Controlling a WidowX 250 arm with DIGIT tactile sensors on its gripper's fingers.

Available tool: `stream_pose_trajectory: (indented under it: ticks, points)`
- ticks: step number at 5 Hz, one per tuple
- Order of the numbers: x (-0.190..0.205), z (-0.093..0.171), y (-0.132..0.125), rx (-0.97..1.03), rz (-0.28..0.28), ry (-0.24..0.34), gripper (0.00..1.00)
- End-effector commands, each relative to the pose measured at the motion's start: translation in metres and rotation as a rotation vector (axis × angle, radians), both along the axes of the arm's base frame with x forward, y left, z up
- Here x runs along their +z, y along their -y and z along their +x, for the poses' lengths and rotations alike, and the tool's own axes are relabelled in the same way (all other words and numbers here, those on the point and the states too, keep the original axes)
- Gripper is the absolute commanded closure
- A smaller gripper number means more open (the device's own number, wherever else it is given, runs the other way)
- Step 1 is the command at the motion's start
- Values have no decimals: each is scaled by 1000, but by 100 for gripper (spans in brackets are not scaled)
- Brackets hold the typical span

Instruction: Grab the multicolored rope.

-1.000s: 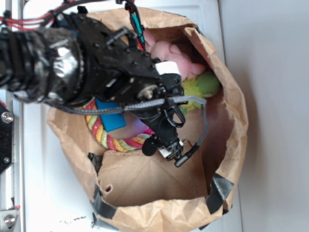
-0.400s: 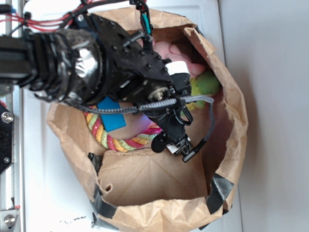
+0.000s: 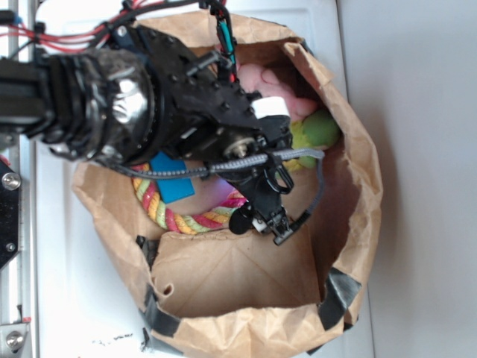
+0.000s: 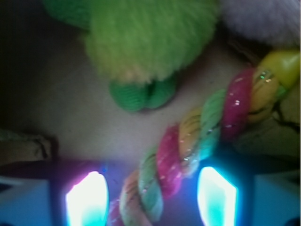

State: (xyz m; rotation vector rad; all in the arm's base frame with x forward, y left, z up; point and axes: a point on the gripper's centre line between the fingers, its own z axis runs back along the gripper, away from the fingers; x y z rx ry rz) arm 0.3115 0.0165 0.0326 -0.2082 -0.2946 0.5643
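Inside a brown paper bag [image 3: 350, 186] on a white surface [image 3: 74, 283], the claw [image 4: 150, 197] straddles the multicolored rope [image 4: 188, 146]. Its jaws stand apart, not gripping.

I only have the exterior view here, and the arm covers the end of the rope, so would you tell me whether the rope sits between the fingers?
Observer: Yes. In the wrist view the multicolored rope runs diagonally between the two glowing fingertips, with the gripper open around it.
Operator: Are the fingers touching it yet?
Observer: On the left there is a clear gap; the right pad looks very close, contact cannot be told.
Operator: Is anything else near the fingers?
Observer: The green plush toy lies just beyond the rope, apart from the fingertips.
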Motion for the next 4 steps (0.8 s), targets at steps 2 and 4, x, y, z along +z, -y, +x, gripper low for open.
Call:
stream_pose_trajectory:
  ticks: [2, 4]
  points:
    - [2, 0, 0, 5, 35, 36, 100]
    - [27, -17, 3, -31, 13, 65, 100]
